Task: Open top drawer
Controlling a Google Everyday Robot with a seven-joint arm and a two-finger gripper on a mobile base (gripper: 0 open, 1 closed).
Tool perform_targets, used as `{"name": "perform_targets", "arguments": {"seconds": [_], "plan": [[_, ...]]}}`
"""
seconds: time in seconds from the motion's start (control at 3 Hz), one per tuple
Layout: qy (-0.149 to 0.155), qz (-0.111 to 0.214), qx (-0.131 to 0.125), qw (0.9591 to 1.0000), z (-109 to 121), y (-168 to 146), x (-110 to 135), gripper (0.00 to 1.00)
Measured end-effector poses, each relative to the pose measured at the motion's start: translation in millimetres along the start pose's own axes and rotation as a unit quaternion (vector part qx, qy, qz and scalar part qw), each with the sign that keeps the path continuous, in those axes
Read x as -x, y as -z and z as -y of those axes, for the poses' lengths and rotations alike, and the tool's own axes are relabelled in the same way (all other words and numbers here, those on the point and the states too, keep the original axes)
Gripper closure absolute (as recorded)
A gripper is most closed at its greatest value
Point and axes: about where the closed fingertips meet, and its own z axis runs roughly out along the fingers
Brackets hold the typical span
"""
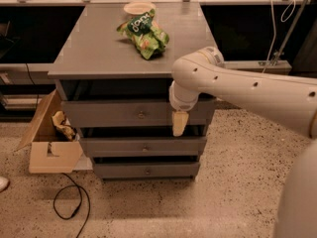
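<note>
Matt wood top drawer (106, 114), plastic gripper (180, 123) @ front
</note>
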Motion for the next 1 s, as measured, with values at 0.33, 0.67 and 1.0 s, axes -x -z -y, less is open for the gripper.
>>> {"name": "perform_targets", "arguments": {"seconds": [0.33,0.67,1.0], "plan": [[0.011,-0.017,-0.004,0.9998,15.6,-16.4,-6.6,0.00],[0.000,-0.004,0.014,0.9999,24.6,-48.4,-20.4,0.01],[-0.014,0.009,0.026,0.9995,22.5,-65.4,-28.0,0.01]]}}
